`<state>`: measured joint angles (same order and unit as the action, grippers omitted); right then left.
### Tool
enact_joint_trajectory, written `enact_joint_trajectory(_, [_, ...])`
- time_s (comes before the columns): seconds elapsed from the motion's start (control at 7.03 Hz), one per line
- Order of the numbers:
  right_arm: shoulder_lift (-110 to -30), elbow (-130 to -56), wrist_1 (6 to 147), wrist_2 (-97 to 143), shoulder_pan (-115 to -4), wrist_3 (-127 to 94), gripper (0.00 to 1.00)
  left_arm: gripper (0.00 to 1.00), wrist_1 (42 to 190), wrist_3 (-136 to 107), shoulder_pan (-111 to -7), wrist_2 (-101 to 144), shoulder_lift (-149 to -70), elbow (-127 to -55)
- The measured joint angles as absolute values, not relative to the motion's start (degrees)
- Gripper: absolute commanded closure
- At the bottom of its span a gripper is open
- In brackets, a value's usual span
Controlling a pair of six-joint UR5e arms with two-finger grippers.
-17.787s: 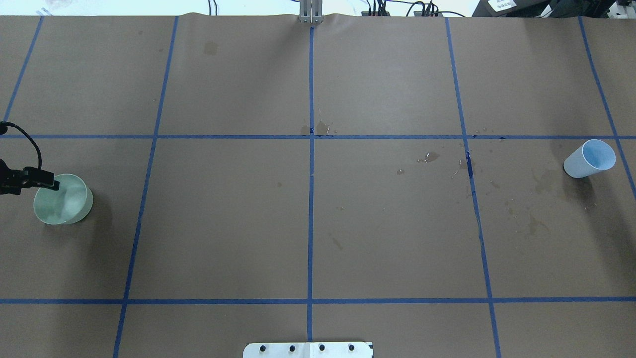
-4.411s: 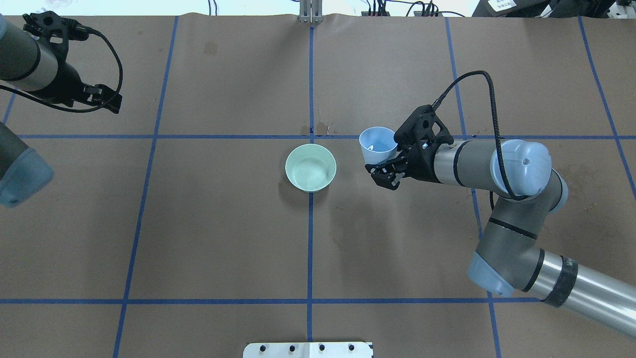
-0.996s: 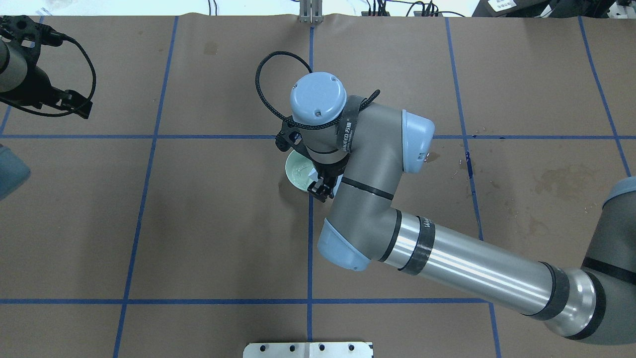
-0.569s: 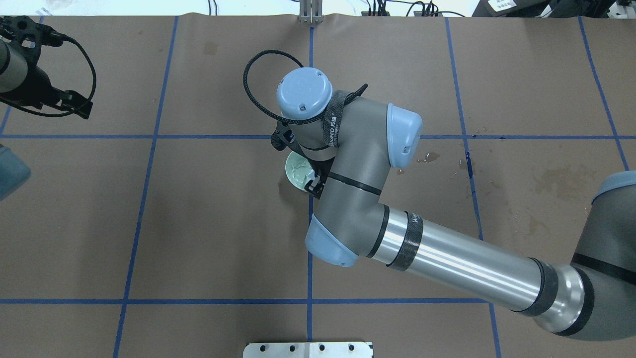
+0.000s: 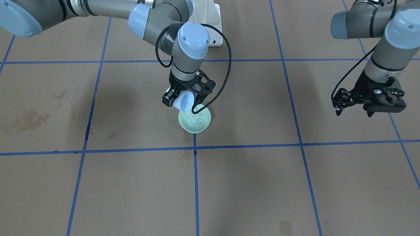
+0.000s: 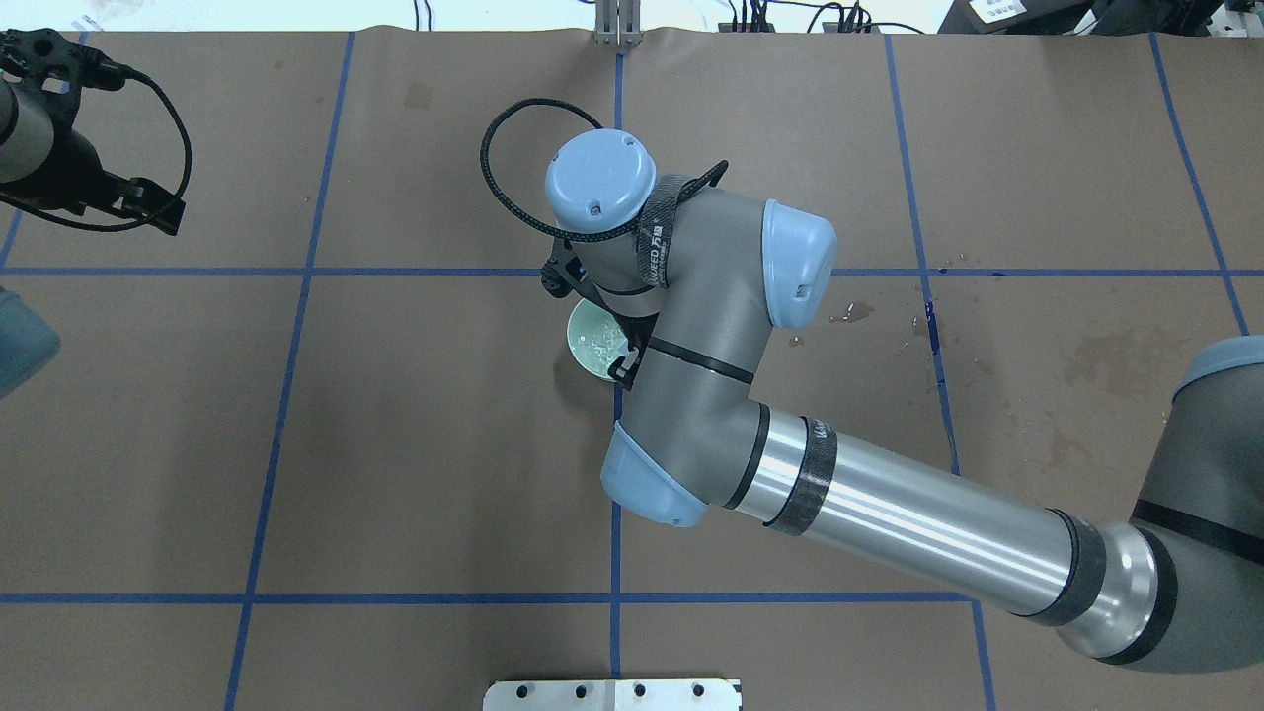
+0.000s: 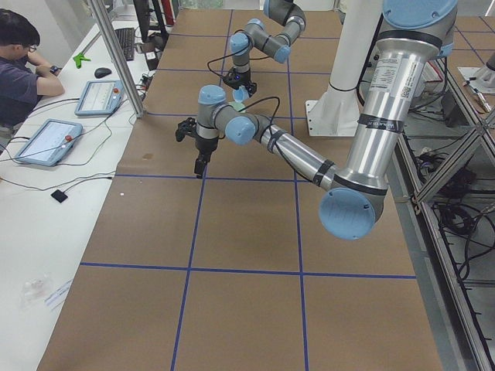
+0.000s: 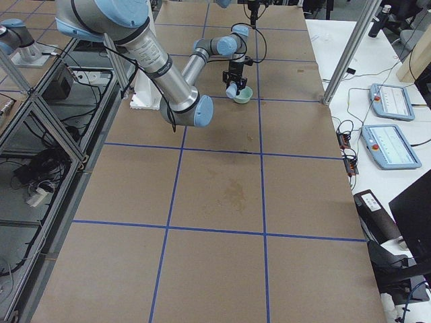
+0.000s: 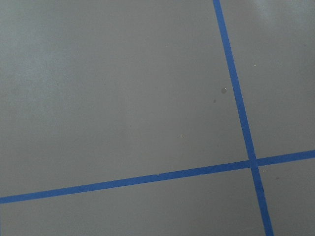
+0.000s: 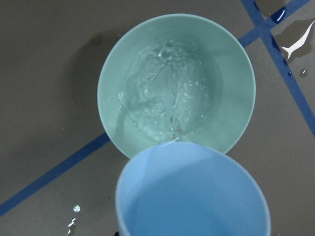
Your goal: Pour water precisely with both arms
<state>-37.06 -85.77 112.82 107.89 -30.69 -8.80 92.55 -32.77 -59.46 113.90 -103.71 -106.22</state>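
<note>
My right gripper is shut on a light blue cup and holds it tilted, lip down, over the near rim of a pale green bowl. The right wrist view shows the cup low in front, a thin trickle of water leaving its lip, and rippling water in the bowl. In the overhead view the right arm hides the cup; only part of the bowl shows. My left gripper hangs open and empty above bare table, far off to the side.
Dark wet stains mark the brown paper and a small puddle lies by the blue tape. The white pedestal stands behind the bowl. An operator sits at a side desk with tablets.
In the last second my right arm has shifted slightly left with the cup still tipped over the bowl. The left arm has stayed still.
</note>
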Motion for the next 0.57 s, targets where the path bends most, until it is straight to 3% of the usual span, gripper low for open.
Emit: enact_joint_trajectory(0.57, [-42.0, -88.43, 97.08, 107.81, -32.34, -18.89, 1.0, 0.0, 92.55, -33.09, -59.31, 113.93, -103.76, -106.27])
